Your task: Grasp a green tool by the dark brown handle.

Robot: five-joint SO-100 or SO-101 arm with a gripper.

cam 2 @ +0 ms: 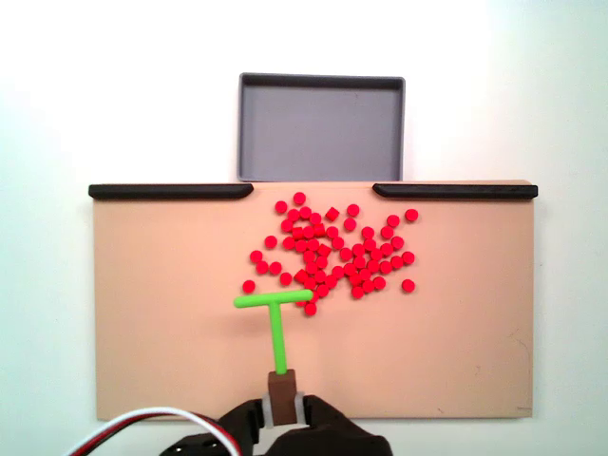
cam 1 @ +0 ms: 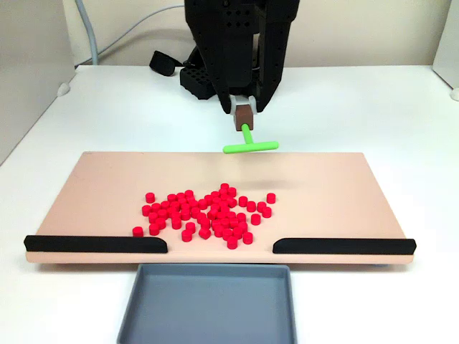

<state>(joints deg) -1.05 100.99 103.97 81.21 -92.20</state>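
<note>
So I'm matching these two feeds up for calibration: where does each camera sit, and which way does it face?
A fixed view: low at the gray tray side, facing the arm; the gripper holds the dark brown handle of the green tool.
A fixed view: above, looking straight down, tray at top; the gripper enters from the bottom edge.
Both fixed views share the tan board, red pieces and black strips.
</note>
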